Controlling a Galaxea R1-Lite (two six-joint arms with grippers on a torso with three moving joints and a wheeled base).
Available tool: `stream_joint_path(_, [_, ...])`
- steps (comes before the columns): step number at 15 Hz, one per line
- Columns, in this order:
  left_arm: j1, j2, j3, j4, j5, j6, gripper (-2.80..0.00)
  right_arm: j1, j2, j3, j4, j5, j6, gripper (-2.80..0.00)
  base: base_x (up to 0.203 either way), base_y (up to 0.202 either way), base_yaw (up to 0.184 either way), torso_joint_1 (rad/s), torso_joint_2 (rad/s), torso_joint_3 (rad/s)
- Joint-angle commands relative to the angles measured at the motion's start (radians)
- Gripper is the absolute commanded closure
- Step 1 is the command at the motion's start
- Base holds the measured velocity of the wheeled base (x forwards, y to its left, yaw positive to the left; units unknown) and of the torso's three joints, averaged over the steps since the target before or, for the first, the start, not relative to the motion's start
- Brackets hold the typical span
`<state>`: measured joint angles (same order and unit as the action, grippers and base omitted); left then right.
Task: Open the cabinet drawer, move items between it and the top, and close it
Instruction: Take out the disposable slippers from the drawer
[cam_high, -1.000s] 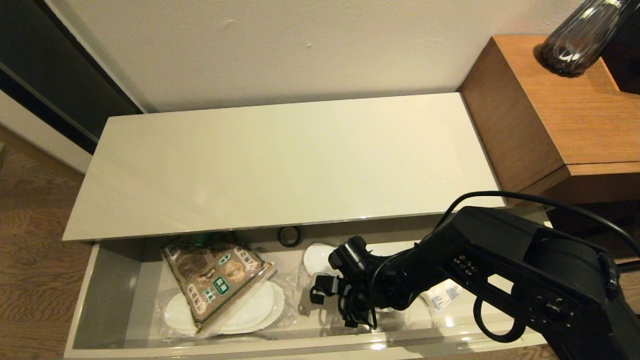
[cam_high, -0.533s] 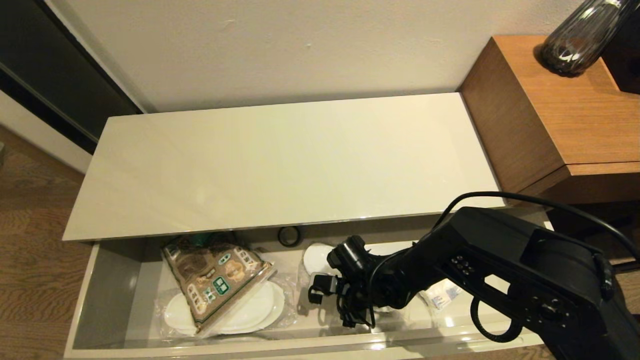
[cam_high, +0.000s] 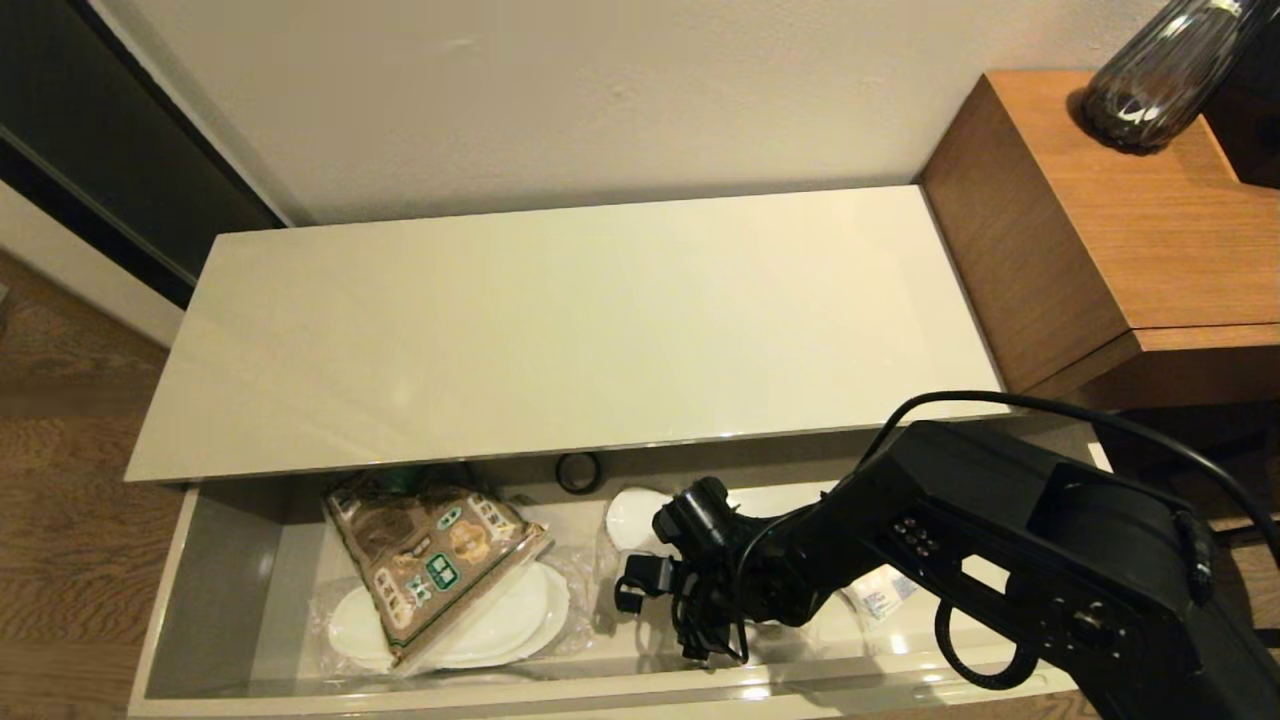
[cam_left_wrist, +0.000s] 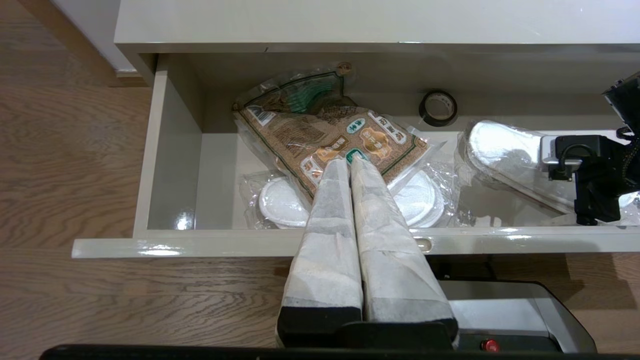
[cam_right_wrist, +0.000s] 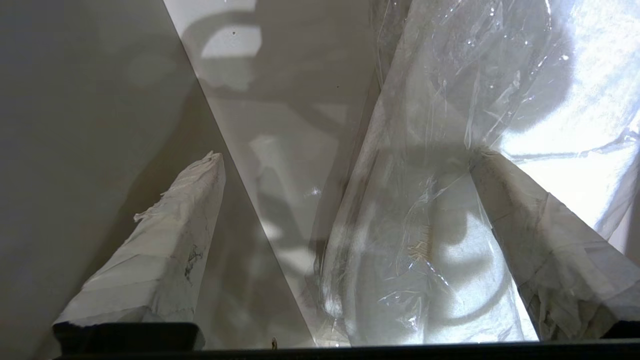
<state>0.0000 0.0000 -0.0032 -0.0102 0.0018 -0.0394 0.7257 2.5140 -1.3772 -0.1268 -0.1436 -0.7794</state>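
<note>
Reaching into the open cabinet drawer (cam_high: 200, 560) with the right gripper (cam_right_wrist: 345, 165) spread wide astride the wrapped slippers (cam_right_wrist: 450, 200) at five o'clock, not yet pinching, next needing a squeeze and lift toward the top (cam_high: 560, 330) at twelve; left gripper (cam_left_wrist: 350, 167) pressed together, parked.

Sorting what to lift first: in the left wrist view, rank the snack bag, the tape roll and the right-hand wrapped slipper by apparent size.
1. snack bag, clearly largest.
2. wrapped slipper, partly hidden by the right gripper, so uncertain.
3. tape roll, smallest, though farthest back.
</note>
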Motion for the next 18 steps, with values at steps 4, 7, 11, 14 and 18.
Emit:
stream_joint_path(4, [0.000, 0.002, 0.000, -0.001, 0.001, -0.001, 0.00, 0.000, 0.003, 0.004, 0.001, -0.007, -0.001, -2.80, 0.000, 0.000, 0.000, 0.000, 0.00, 0.000])
stream_joint_path(7, [0.000, 0.002, 0.000, -0.001, 0.000, -0.001, 0.00, 0.000, 0.002, 0.003, -0.001, 0.000, -0.003, -2.80, 0.000, 0.000, 0.000, 0.000, 0.00, 0.000])
stream_joint_path(11, [0.000, 0.002, 0.000, -0.001, 0.000, -0.001, 0.00, -0.002, -0.009, 0.006, 0.010, 0.065, -0.003, 0.00, 0.000, 0.000, 0.000, 0.000, 0.00, 0.000])
stream_joint_path(14, [0.000, 0.002, 0.000, -0.001, 0.000, -0.001, 0.00, -0.002, -0.011, 0.004, 0.009, 0.067, -0.001, 0.00, 0.000, 0.000, 0.000, 0.000, 0.00, 0.000])
stream_joint_path(18, [0.000, 0.002, 0.000, -0.001, 0.001, -0.001, 0.00, -0.002, -0.028, -0.007, 0.016, 0.068, 0.052, 0.00, 0.000, 0.000, 0.000, 0.000, 0.00, 0.000])
